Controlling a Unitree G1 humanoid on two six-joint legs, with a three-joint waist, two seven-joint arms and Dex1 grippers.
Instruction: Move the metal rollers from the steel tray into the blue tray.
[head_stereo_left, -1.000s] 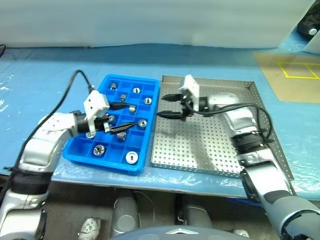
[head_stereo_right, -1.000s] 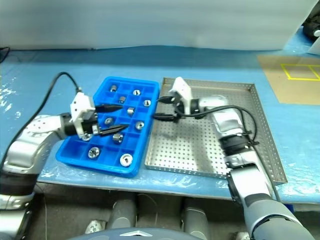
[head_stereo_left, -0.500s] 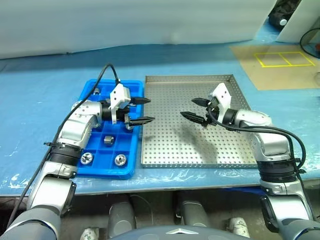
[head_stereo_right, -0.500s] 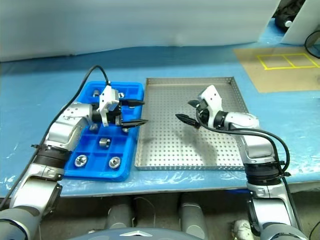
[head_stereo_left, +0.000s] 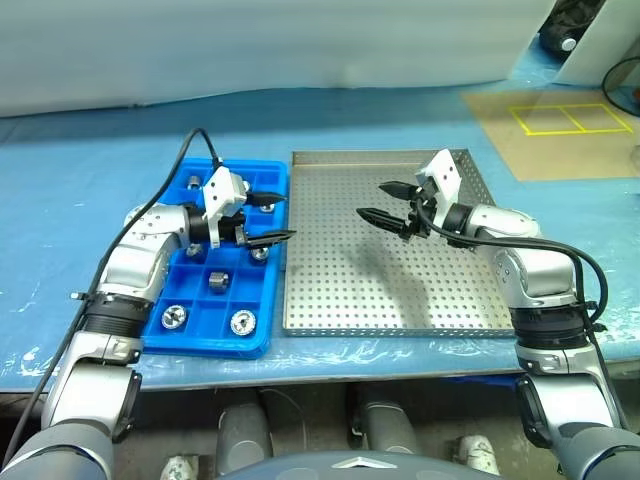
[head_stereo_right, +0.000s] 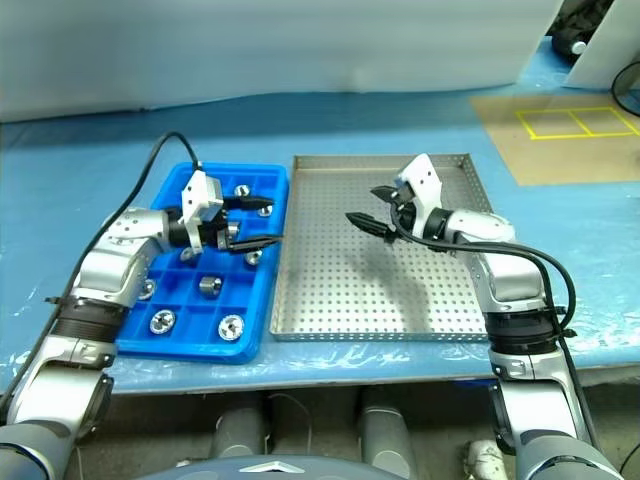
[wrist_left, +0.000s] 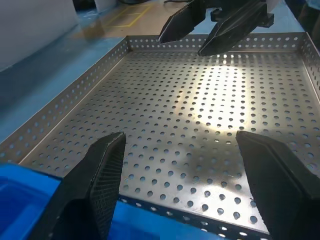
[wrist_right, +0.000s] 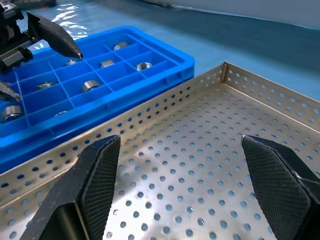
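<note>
blue-sheeted bench (head_stereo_left: 60, 200) under both trays, pale wall behind, yellow marking on a brown board off to the far right. steel tray (head_stereo_left: 340, 300) at centre, perforated floor bare as far as can be seen, no rollers left on it. blue tray (head_stereo_left: 205, 318) touching its left rim, metal rollers (head_stereo_left: 241, 321) sitting singly in several compartments, some cells hidden behind the left arm. left gripper (head_stereo_left: 268, 218) over the blue tray's inner edge, fingers (wrist_left: 102, 172) spread apart and holding nothing, aimed across at the steel tray. right gripper (head_stereo_left: 383, 201) above the steel tray's far half, fingers (wrist_right: 97, 172) wide apart, likewise holding nothing.

judged from this: transfer looks finished, or nearly so. next move calls for a check of the steel tray's corners and rim for any stray roller; if none, drawing both arms back clear of the trays without knocking the blue one.
</note>
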